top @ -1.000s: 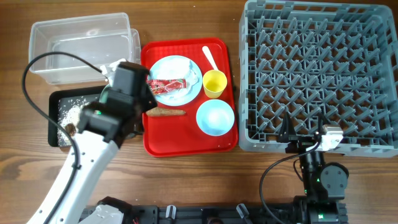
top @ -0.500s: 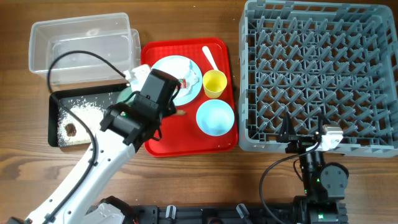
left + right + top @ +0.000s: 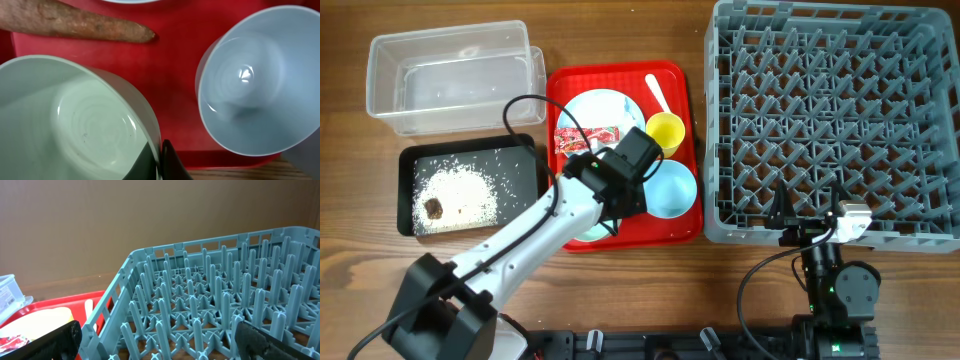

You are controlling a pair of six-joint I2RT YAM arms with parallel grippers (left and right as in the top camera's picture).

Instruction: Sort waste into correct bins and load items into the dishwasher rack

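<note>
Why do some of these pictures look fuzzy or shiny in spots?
Left wrist view: so close that the mint bowl looks soft, with a glare spot inside the blue bowl. Right wrist view: the rack is sharp, the gripper's dark fingers blurred. Overhead: evenly lit.

No wording can be read in any view. The red printed wrapper carries white print, too small to make out.
</note>
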